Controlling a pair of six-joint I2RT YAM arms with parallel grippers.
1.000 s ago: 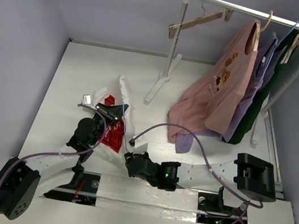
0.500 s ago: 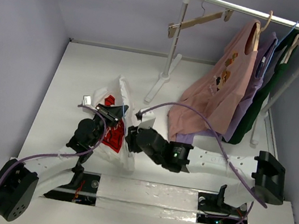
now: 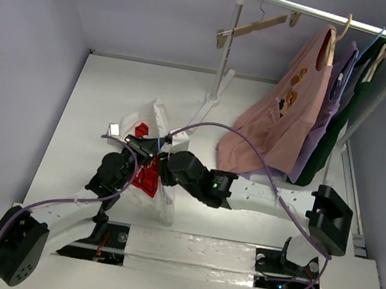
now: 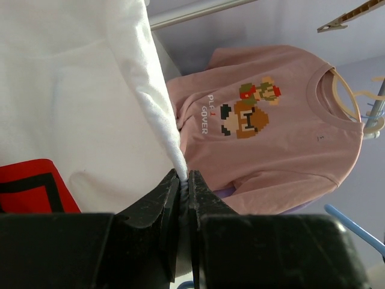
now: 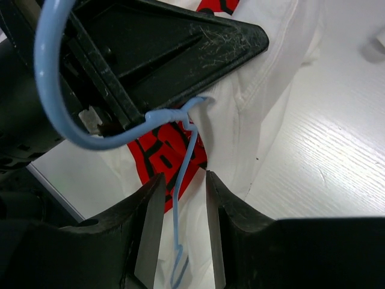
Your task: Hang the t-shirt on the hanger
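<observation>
The left gripper (image 4: 184, 175) is pinched tight on a fold of the t-shirt (image 4: 72, 90), held up at near left, so I'd have the right gripper (image 5: 182, 180), jaws parted astride the hanger (image 5: 170, 114) wire, close squarely before steering it inside.

The t-shirt (image 3: 157, 116) is heaped on the worktop (image 3: 97, 99), left of centre, with the left gripper (image 3: 141, 147) at its left and the right gripper (image 3: 165, 164) at its right. The hanger (image 5: 168, 114) is set between the right fingers (image 5: 148, 241), above the t-shirt. Behind, rightward, garments (image 3: 285, 123) are hung on a rack (image 3: 333, 18).
</observation>
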